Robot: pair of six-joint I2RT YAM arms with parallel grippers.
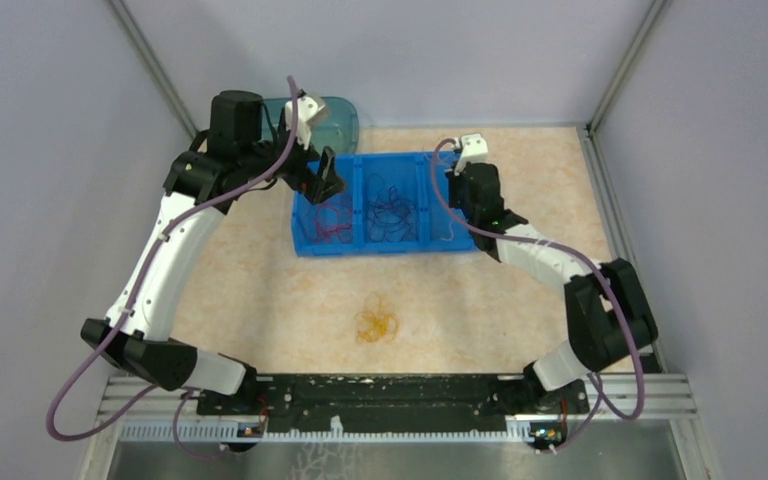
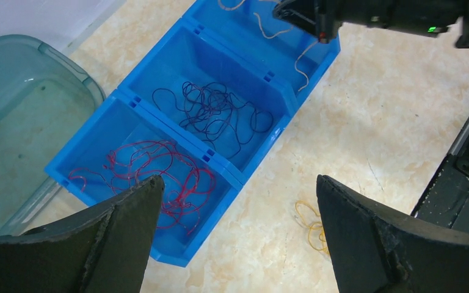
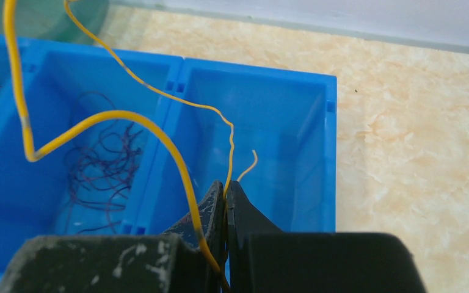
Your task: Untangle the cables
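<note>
A blue three-compartment bin [image 1: 360,247] stands at the back middle of the table. Red cables [image 1: 332,218] lie in its left compartment and dark purple cables [image 1: 390,210] in the middle one. A yellow-orange clump [image 1: 376,322] lies on the table in front of the bin. My left gripper [image 1: 326,182] hovers open and empty over the bin's left end; in its wrist view [image 2: 238,180] the red cables [image 2: 159,171], dark cables [image 2: 220,116] and yellow clump [image 2: 310,223] lie below. My right gripper [image 3: 226,186] is shut on a yellow cable [image 3: 116,116] above the right compartment [image 3: 269,122].
A teal translucent tub [image 1: 335,115] stands behind the bin's left end and also shows in the left wrist view [image 2: 18,116]. Grey walls close in the table on three sides. The black base rail [image 1: 400,395] runs along the near edge.
</note>
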